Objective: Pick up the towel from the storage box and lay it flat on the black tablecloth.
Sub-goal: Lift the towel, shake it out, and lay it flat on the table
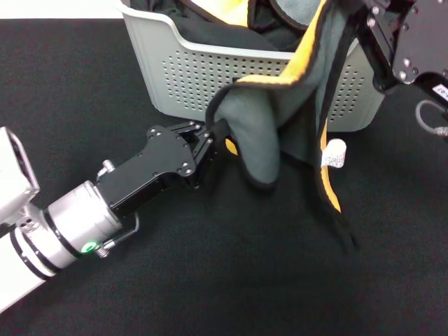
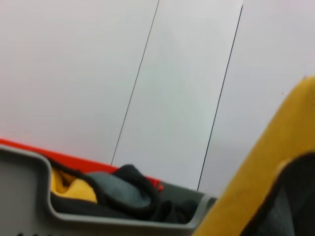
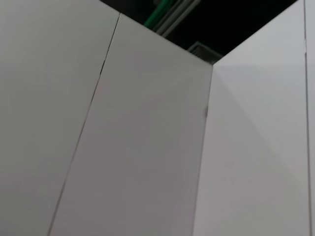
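In front of the storage box: left gripper, fingers pinching the towel by its black-edged lower fold. Towel hanging from the right gripper in front of the box, over the black tablecloth. Right gripper above the box's right corner, fingers shut.

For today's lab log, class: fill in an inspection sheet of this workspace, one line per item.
Surface: black tablecloth, mostly bare.
Job's things: towel held up by the grippers in front of the storage box, hanging over the cloth; not flat.
Clutter: dark cloths in the box; small white tag on the towel.
Grippers: left gripper at the towel's lower fold, jaws shut on its edge; right gripper at the box's right rim, by the towel's top.
Cables: grey loop by the right arm.
Surroundings: white wall panels.
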